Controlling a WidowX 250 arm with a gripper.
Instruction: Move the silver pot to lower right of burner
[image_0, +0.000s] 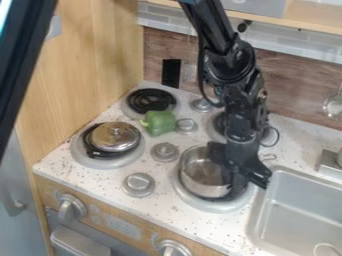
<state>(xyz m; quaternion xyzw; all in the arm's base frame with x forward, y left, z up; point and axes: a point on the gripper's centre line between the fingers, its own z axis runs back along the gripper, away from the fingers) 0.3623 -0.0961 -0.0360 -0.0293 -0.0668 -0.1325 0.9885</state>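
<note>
The gripper (244, 177) hangs at the right side of the silver pot (198, 174), over its right rim, and covers part of the pot's inside and that rim. The pot is upright on the lower right burner (208, 204), whose grey ring and a bit of black coil show around its base.
A silver lid (115, 136) lies on the lower left burner, and a green pepper (159, 123) is near the upper left coil (151, 100). Several knobs stand between the burners. The sink (299, 212) is at the right, and a wooden panel (80, 75) rises at the left.
</note>
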